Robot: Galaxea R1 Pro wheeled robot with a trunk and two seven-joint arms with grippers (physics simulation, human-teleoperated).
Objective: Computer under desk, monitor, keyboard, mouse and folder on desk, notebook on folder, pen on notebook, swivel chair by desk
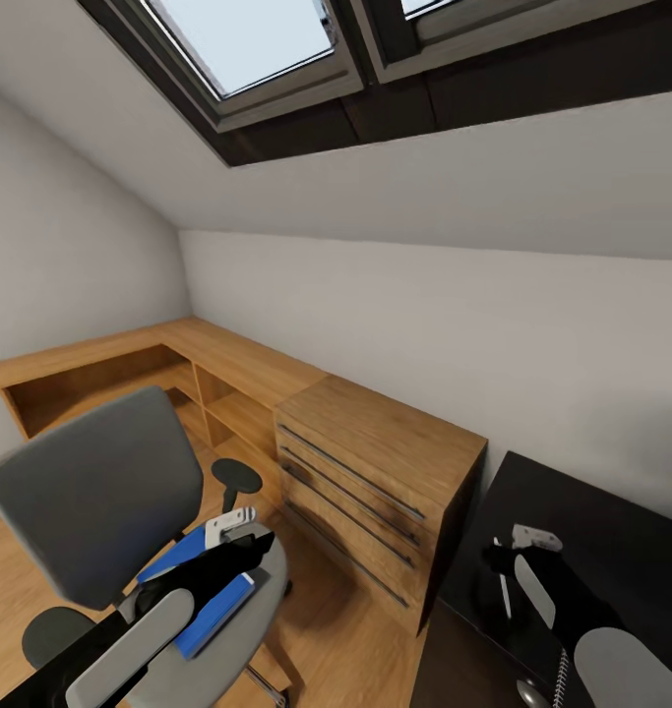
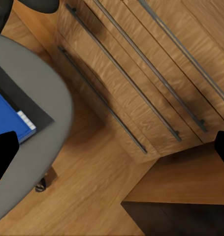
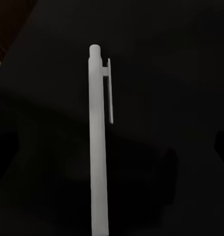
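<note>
The blue folder lies flat on the grey seat of the swivel chair, under the left tool, whose opening cannot be told; it is judged thin, light and stiff enough to lift by a free edge. The pen, judged light and slippery, lies on the black bench below the right tool, whose opening cannot be told either. The light-wood drawer chest stands between chair and bench.

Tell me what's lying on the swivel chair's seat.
A bright blue folder lies flat on the swivel chair's grey seat, with something dark under it in the left wrist view. The left gripper and arm cover the folder's middle, so anything on top there is hidden.
</note>
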